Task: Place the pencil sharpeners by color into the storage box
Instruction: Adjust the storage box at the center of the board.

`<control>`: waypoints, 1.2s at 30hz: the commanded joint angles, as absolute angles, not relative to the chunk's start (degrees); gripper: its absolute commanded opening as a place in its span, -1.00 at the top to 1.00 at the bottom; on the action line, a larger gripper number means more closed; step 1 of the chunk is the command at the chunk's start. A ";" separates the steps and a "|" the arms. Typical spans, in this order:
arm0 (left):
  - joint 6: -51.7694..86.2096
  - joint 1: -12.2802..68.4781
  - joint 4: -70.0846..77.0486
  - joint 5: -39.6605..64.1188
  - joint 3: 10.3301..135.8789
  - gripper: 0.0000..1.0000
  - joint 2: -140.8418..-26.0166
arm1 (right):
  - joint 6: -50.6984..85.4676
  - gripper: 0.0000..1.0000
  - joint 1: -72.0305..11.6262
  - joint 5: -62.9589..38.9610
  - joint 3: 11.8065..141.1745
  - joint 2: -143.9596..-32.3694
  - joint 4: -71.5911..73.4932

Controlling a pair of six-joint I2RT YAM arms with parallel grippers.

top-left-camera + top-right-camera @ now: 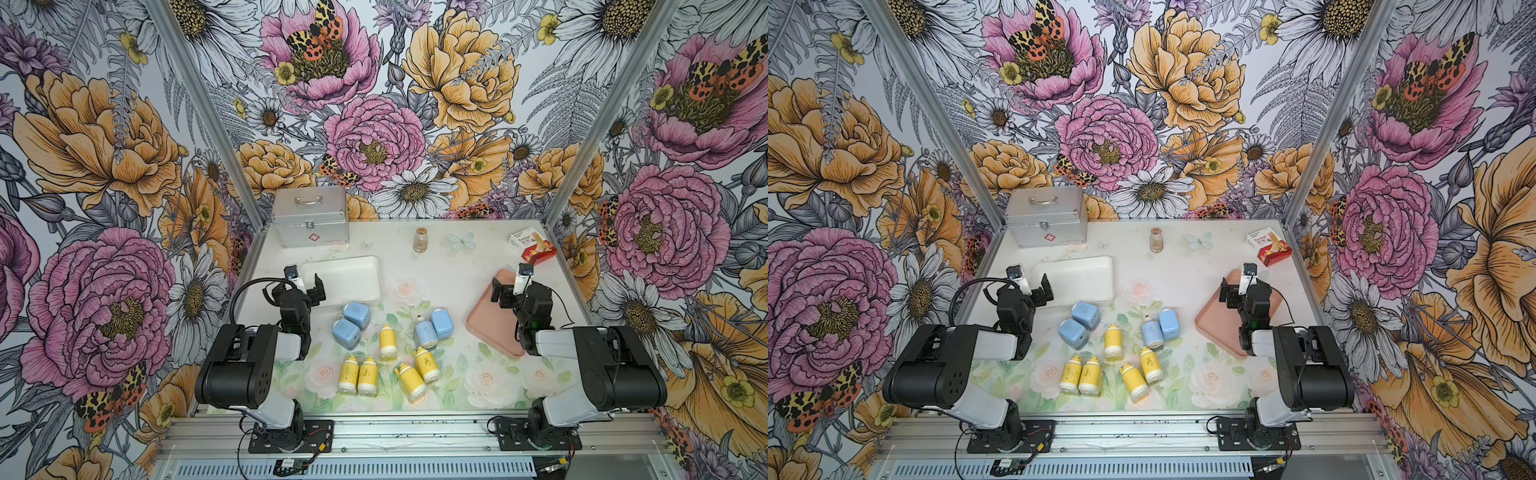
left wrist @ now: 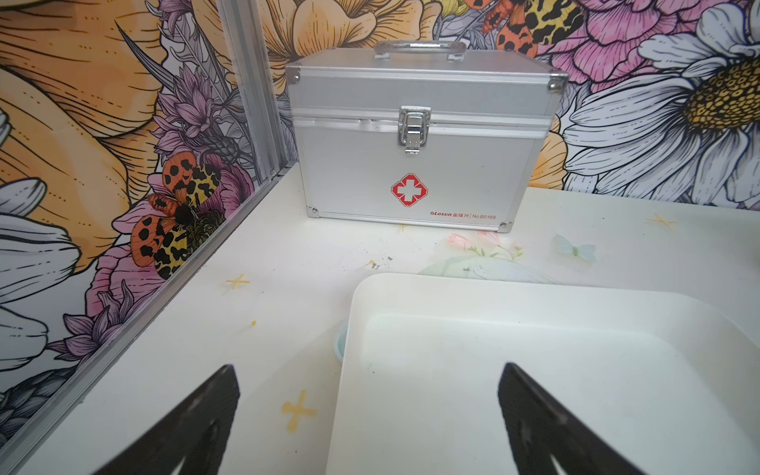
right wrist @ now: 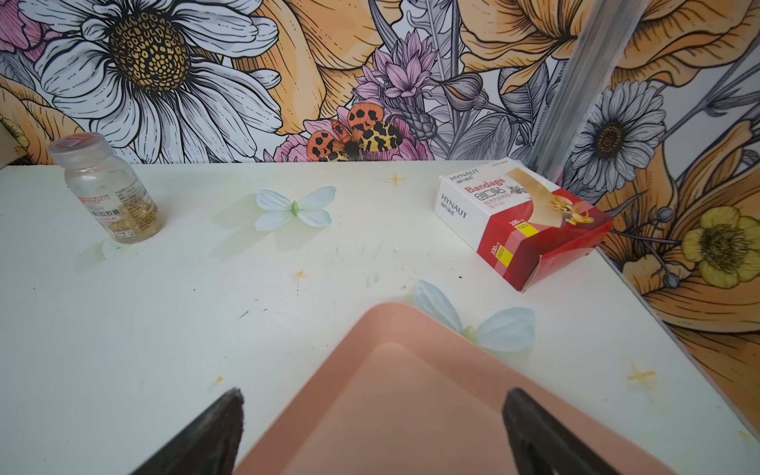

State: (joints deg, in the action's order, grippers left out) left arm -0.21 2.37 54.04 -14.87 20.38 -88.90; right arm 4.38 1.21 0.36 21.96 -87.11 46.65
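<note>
Several yellow pencil sharpeners [image 1: 367, 376] and several light-blue ones [image 1: 345, 333] lie loose on the mat in the middle of the table, in both top views. A white shallow storage box [image 1: 365, 266] stands empty at the left, and a pink one [image 1: 486, 328] at the right. My left gripper [image 1: 306, 286] hovers open over the white box's near left corner [image 2: 349, 329], nothing between its fingers [image 2: 214, 407]. Over the pink box [image 3: 395, 403] my right gripper [image 1: 509, 291] is open too and holds nothing. Both grippers are behind the sharpeners and apart from them.
A closed silver first-aid case [image 1: 309, 216] stands at the back left. A brown vial [image 1: 420, 240] is upright at the back centre, and a red-and-white bandage box [image 1: 532, 248] lies at the back right. Flowered walls with aluminium posts close in three sides.
</note>
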 commanded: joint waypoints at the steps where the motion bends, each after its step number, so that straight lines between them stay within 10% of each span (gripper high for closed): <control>1: -0.43 1.64 53.82 -13.48 21.27 -0.97 -88.42 | 3.69 -1.00 1.67 1.12 22.97 -87.62 48.08; 16: -2.10 4.00 53.43 -17.51 20.12 -0.98 -84.79 | 3.52 -0.99 1.67 0.98 23.48 -86.82 46.52; 25: -0.08 14.57 21.01 -37.64 35.96 -0.97 -69.39 | 15.92 -0.99 1.67 9.63 54.87 -86.26 -8.04; 31: 22.54 -0.06 -14.30 -6.81 54.11 -0.97 -62.84 | 25.23 -0.99 0.90 1.77 66.00 -90.81 -27.05; 36: 17.67 3.35 -27.93 -11.49 65.10 -0.97 -64.37 | 25.18 -0.99 -4.66 7.03 68.90 -86.76 -39.93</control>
